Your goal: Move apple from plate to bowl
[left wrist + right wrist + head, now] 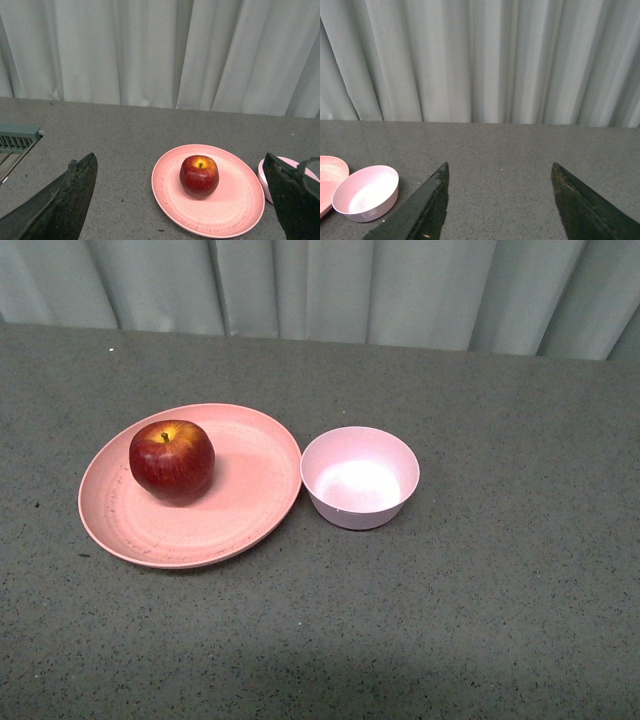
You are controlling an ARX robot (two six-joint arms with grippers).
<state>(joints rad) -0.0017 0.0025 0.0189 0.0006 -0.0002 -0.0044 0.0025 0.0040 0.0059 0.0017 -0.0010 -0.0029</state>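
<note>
A dark-red apple (171, 460) with a yellow patch round its stem rests on the left part of the wide salmon-pink plate (250, 500). Just right of the plate stands the small pale pink bowl (360, 477), nothing inside it. Neither arm shows in the front view. In the left wrist view the apple (199, 175) and plate (235, 200) lie ahead between the spread fingers of my left gripper (180, 165), which is open and well short of them. My right gripper (498, 167) is open over bare table, with the bowl (366, 193) off to one side.
Grey speckled tabletop (500, 620) runs all round the plate and bowl. A pale curtain (330, 285) hangs behind the table's far edge. A grey-green slatted rack (17, 140) shows at the edge of the left wrist view.
</note>
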